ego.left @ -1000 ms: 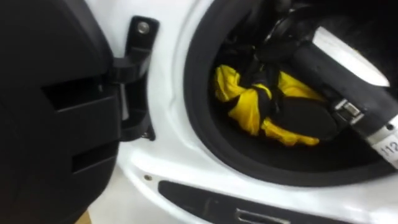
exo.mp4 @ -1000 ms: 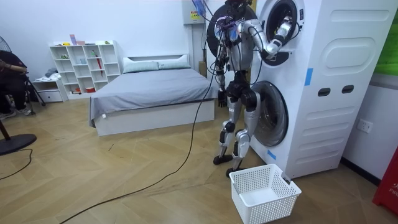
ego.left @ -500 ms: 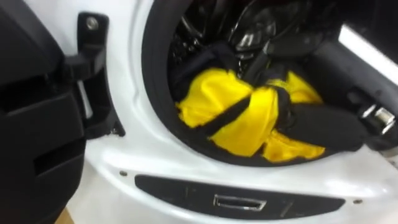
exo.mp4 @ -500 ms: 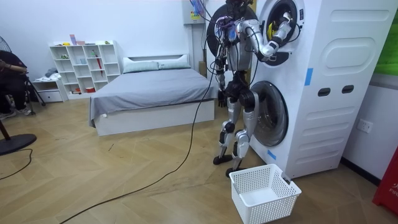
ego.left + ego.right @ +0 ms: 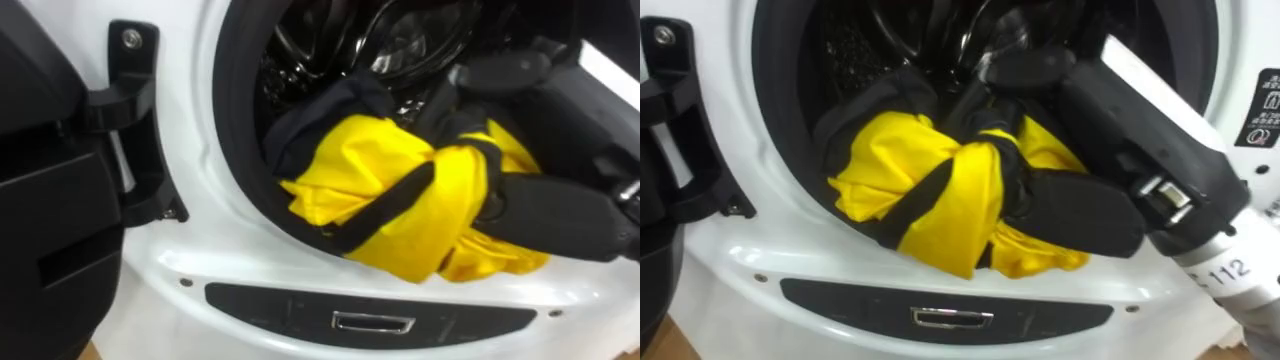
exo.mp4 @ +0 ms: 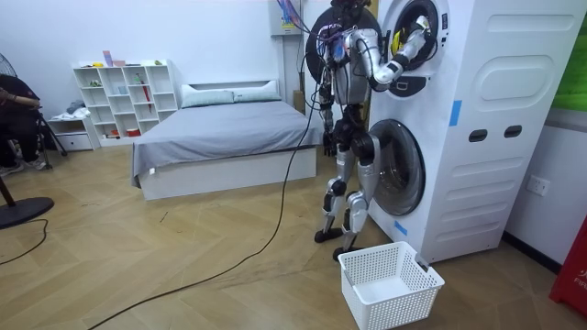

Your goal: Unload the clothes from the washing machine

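A yellow garment with black bands (image 5: 400,210) (image 5: 940,200) hangs bunched over the lower rim of the upper washing machine's drum opening (image 5: 235,150) (image 5: 780,150). My right hand (image 5: 1080,215) (image 5: 545,215) comes in from the right with its dark fingers curled round the cloth's knotted middle. Behind the bundle lies the dark drum. In the room view I stand at the stacked washing machines (image 6: 477,128) with my right arm raised to the upper drum, where a speck of the yellow garment (image 6: 396,43) shows. My left hand (image 6: 326,144) hangs at my side.
The upper machine's dark door (image 5: 50,180) stands swung open on my left, on its hinge (image 5: 130,90). A white laundry basket (image 6: 390,284) sits on the wood floor by my feet, before the lower machine. A bed (image 6: 220,137) and a white shelf (image 6: 124,96) lie behind.
The yellow garment has come outward from deep in the drum and now spills over the rim, held in my right hand. The eye view has shifted toward the opening.
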Robot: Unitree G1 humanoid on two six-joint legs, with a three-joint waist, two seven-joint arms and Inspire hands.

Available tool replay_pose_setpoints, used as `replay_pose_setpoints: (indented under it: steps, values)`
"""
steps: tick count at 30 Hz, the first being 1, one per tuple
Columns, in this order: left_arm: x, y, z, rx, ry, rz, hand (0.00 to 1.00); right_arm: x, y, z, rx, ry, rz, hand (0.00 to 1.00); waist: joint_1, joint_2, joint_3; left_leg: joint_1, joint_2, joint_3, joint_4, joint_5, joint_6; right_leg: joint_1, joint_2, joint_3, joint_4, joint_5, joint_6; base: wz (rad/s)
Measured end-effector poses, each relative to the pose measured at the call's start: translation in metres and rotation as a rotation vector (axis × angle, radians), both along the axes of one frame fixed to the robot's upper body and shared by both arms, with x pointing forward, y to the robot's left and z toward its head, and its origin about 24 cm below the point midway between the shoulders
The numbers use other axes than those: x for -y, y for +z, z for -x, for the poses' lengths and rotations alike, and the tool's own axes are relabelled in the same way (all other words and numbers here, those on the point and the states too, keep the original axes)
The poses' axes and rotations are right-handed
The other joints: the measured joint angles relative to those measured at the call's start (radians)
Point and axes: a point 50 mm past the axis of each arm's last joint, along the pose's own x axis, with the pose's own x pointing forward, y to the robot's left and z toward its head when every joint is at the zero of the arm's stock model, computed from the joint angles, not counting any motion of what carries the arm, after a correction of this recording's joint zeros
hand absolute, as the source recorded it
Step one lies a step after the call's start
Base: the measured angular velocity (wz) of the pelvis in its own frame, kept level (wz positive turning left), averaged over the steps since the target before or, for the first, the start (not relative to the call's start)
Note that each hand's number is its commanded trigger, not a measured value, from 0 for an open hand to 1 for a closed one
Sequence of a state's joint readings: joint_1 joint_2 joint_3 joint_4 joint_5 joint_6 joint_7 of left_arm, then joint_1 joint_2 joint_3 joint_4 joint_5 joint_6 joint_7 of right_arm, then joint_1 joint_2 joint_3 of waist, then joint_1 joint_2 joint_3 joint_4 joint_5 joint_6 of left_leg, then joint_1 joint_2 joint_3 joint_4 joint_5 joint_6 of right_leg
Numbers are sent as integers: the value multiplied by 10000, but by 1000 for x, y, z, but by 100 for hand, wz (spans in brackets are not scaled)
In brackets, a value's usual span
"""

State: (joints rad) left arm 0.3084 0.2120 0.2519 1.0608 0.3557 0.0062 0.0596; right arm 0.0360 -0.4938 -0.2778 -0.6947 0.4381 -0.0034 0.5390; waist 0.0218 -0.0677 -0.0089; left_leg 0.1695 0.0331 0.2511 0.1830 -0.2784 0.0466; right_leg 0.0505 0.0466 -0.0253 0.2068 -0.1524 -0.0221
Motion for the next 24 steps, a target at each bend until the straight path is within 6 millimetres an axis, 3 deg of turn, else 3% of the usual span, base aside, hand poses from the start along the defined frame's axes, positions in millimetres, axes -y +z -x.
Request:
replay_pose_setpoints:
  steps: [4, 7, 8, 11, 14, 16, 20, 21, 24]
  values:
    - [0, -1, 3, -115, 62, -118, 0, 2, -2, 5, -149, 66, 22, 100, -207, 29, 12, 142, 95, 525, 3, -42, -65, -39, 146, 573, 45, 61, -49, -31]
    - [1, -1, 7, -276, 121, -90, 0, 2, 2, 8, -30, 216, 268, 100, -716, 85, 28, 63, 243, 986, 112, -135, -162, -334, 238, 826, 252, 112, -114, -43]
    - [2, -2, 9, -399, 159, -42, 0, 10, 5, 10, 123, -268, 242, 100, -1052, 142, 23, -39, 319, 1147, 246, -193, -187, -449, 273, 811, 318, 144, -166, -53]
    - [4, -3, 11, -455, 203, 37, 0, 41, 7, 16, 195, -2138, -38, 100, -1503, 421, 24, -78, 447, 1817, 244, -253, -290, -745, 440, 872, 364, 310, -317, -81]
    - [1, -2, 6, -329, 193, -58, 0, 60, -5, 13, -484, -3104, -366, 100, -1995, 500, 35, -21, 457, 1999, 200, -296, -356, -926, 626, 1203, 507, 316, -349, -64]
    - [0, -2, -2, -84, 160, -59, 0, 66, -10, 10, -719, -3436, -495, 100, -2124, 589, 59, -8, 465, 2226, 188, -318, -384, -1099, 723, 1410, 554, 316, -393, -69]
    - [-12, 2, 3, -440, -15, -402, 0, 78, -22, 7, -1344, -4117, -782, 100, -2326, 424, 119, 15, 550, 2789, 254, -364, -481, -1445, 980, 1899, 715, 376, -492, -49]
    - [-14, 3, 4, -473, -22, -449, 0, 80, -25, 7, -1477, -4234, -842, 100, -2329, 382, 99, -24, 575, 2856, 289, -377, -497, -1497, 1001, 1934, 718, 388, -503, -29]
    - [-22, 6, 3, -513, -138, -663, 0, 88, -35, 6, -1937, -4790, -934, 100, -2331, 255, 138, -232, 627, 3031, 429, -436, -531, -1768, 1092, 2126, 846, 427, -522, -23]
